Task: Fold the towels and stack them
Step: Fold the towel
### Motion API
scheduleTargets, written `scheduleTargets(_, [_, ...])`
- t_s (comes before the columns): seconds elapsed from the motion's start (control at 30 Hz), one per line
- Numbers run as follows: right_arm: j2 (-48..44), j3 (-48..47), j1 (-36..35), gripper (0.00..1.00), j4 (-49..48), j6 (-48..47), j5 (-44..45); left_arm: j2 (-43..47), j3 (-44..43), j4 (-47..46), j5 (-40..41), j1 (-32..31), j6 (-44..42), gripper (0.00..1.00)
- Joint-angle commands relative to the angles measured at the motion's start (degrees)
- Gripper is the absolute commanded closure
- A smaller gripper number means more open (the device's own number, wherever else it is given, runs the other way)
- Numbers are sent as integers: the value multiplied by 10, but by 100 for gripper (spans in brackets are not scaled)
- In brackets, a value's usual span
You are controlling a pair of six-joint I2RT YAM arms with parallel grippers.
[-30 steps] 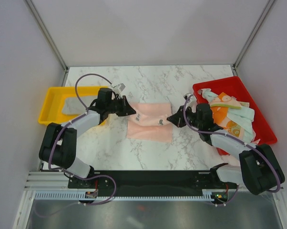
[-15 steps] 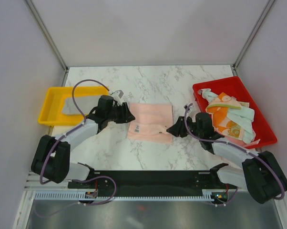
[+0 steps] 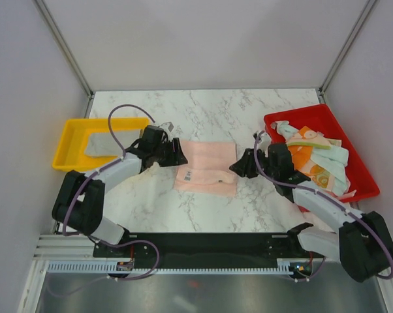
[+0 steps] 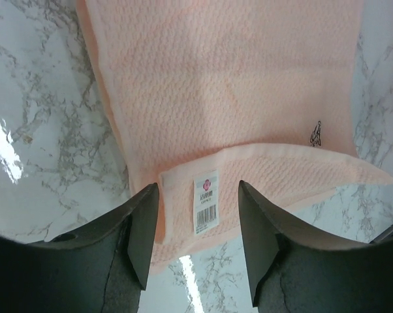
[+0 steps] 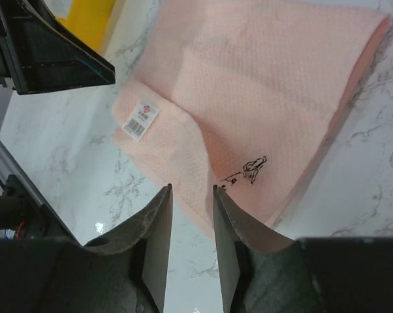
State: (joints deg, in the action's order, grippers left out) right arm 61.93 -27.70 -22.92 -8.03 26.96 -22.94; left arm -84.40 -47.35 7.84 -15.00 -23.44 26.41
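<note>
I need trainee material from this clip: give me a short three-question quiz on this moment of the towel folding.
1. True or false: the left gripper is clamped on the pink towel.
2. Where is the rumpled heap of towels? A) yellow tray B) red tray C) neither tray
3. What lies in the yellow tray?
Key: 1 false: the left gripper and the right gripper both stand open, off it; 2 B; 3 a grey towel.

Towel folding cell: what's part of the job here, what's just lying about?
Job: pink towel; towel heap; grey towel.
Just there: red tray under the heap; yellow tray holding the grey towel; table.
</note>
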Motion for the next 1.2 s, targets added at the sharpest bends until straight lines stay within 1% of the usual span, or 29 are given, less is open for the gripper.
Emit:
scheduleTargets(0.0, [72,-70,-1,60,6,-34,31,-44,-76,37,18,-2,14,42])
scheduleTargets(0.07, [119,-98,-1,56,10,-44,19,-70,-89,50,14,-3,17,42])
scheduleTargets(0.17, [160,-110,-1,55,10,-53,-20,-79,-82,51,11,-4,20,41])
scheduleTargets(0.23, [166,-106,-1,55,9,-53,-37,-82,-77,51,2,-5,20,41])
scheduleTargets(0.33, [155,-88,-2,55,6,-41,-42,-83,-67,53,-6,-14,18,41])
scheduleTargets(0.47, [118,-48,-4,55,6,-31,-45,-70,-42,56,-19,-23,16,41])
scheduleTargets(0.57, [92,-30,-4,55,13,-28,-44,-41,-18,58,-26,-27,9,42])
scheduleTargets(0.7, [57,-4,-3,55,29,-21,-38,13,18,59,-36,-27,21,43])
scheduleTargets(0.73, [50,-1,-5,55,35,-18,-38,35,24,60,-35,-28,23,43])
scheduleTargets(0.87, [17,19,-4,56,39,-14,-38,76,50,61,-24,-29,33,44])
scheduleTargets(0.93, [13,21,-4,56,40,-14,-33,68,44,74,-2,-29,42,44])
scheduleTargets(1.07, [20,14,-4,56,40,-16,-27,29,-3,82,4,-29,31,42])
scheduleTargets(1.17, [25,4,-5,56,50,-19,-28,13,-22,85,-16,-30,26,42])
